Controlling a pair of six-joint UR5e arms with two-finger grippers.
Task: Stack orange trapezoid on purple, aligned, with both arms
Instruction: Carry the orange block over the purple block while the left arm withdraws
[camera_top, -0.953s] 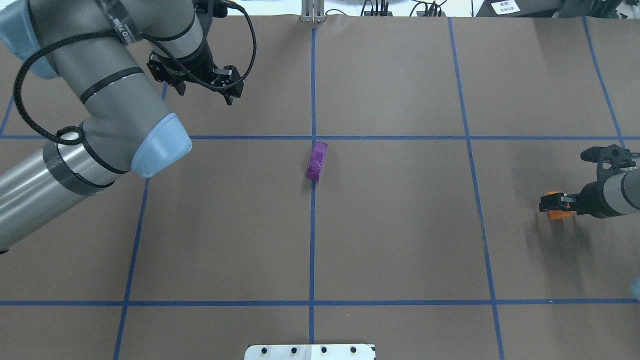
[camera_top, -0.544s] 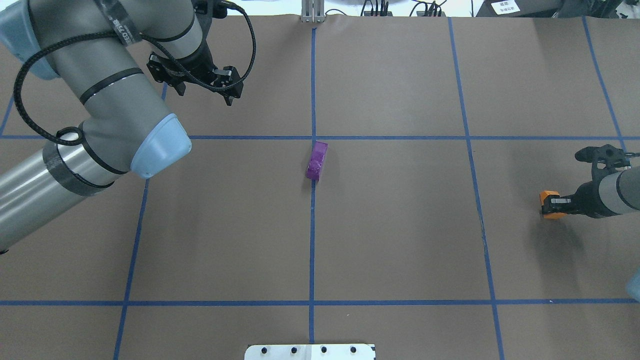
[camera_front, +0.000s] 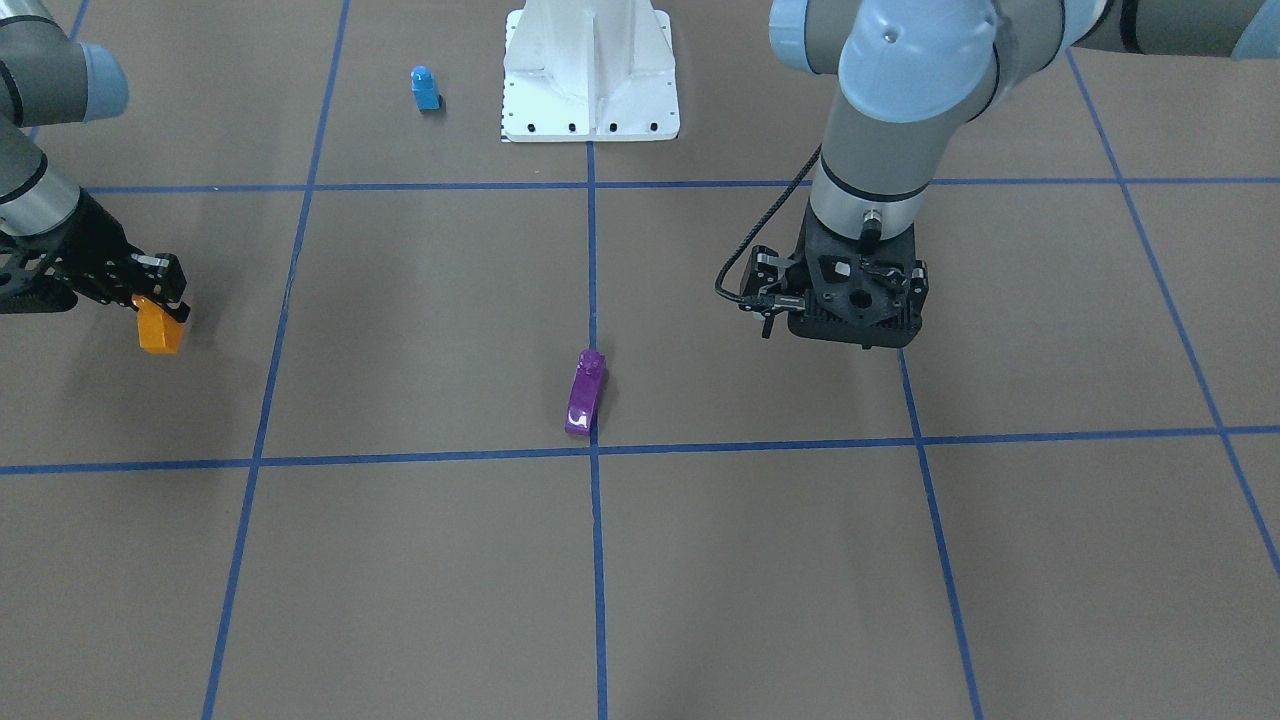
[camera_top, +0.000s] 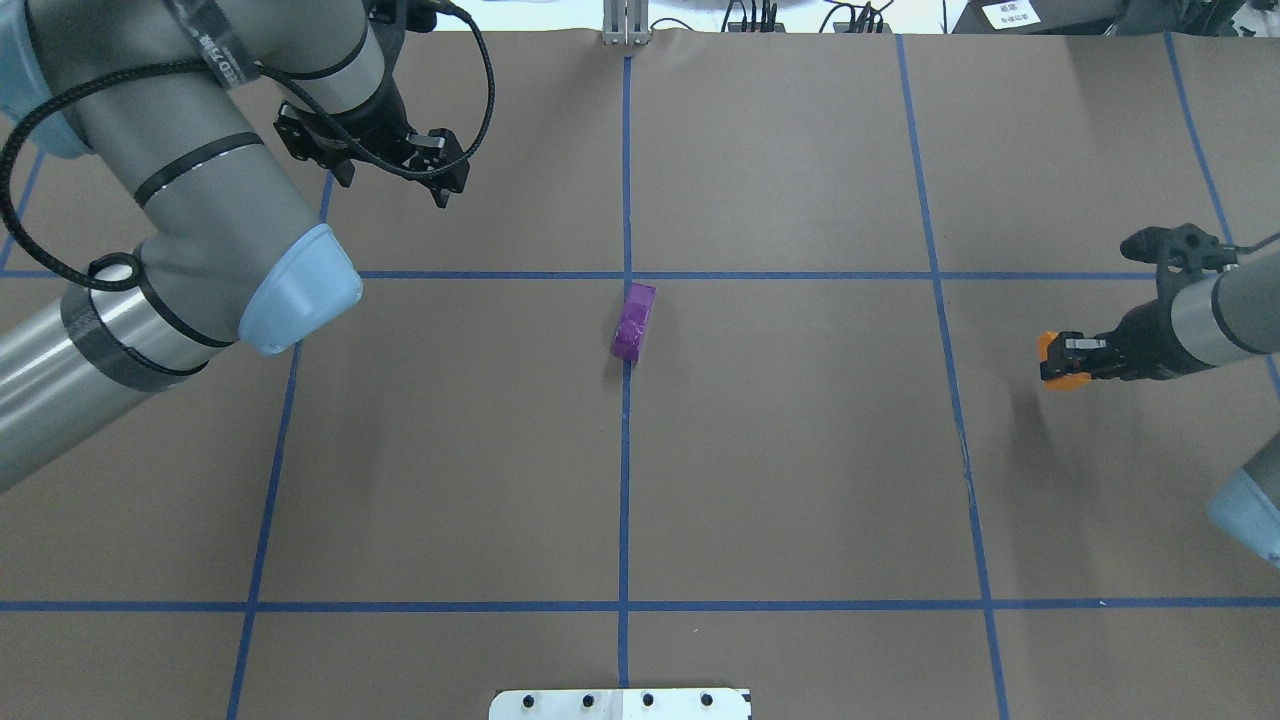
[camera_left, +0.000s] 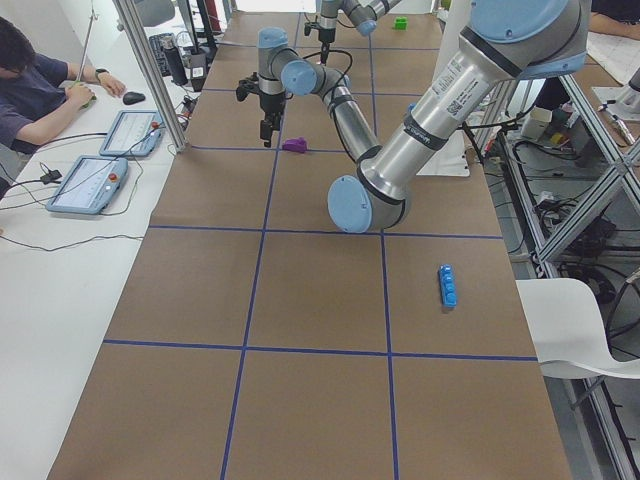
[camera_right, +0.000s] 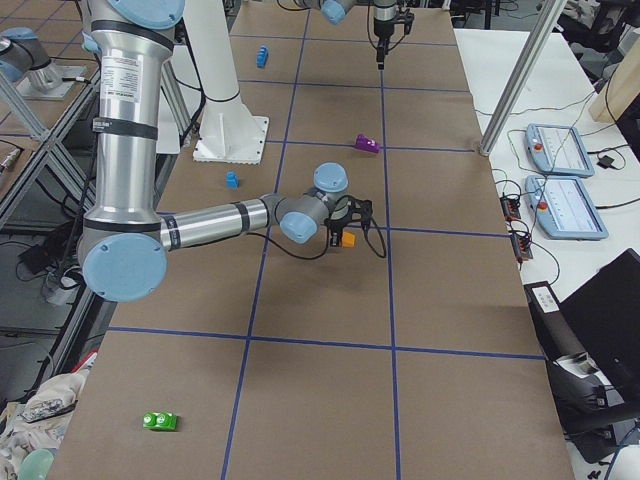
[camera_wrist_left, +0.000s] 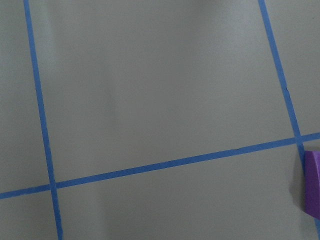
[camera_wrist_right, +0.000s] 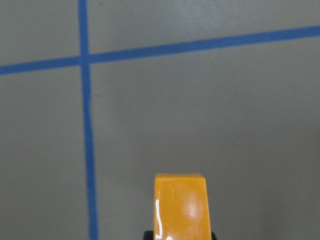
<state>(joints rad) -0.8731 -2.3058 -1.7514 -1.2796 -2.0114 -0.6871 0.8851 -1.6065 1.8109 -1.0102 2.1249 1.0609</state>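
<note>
The purple brick (camera_top: 634, 320) lies on its side at the table's middle, on the blue centre line; it also shows in the front view (camera_front: 585, 392) and at the left wrist view's right edge (camera_wrist_left: 312, 190). My right gripper (camera_top: 1063, 359) is shut on the orange trapezoid (camera_top: 1048, 361) and holds it above the table at the right side. The brick hangs below the fingers in the front view (camera_front: 158, 330), and its white marking shows in the right wrist view (camera_wrist_right: 181, 205). My left gripper (camera_top: 392, 188) is open and empty, above the table at the far left of the purple brick.
A small blue single-stud brick (camera_front: 425, 88) stands beside the white base mount (camera_front: 590, 70). A long blue brick (camera_left: 449, 286) lies on the robot's left side, and a green brick (camera_right: 160, 421) on its right. An operator (camera_left: 30, 80) sits across the table with tablets.
My right gripper has risen with the orange trapezoid and carried it towards the table's centre. My left arm has shifted slightly leftwards and away. The purple brick has not moved.
</note>
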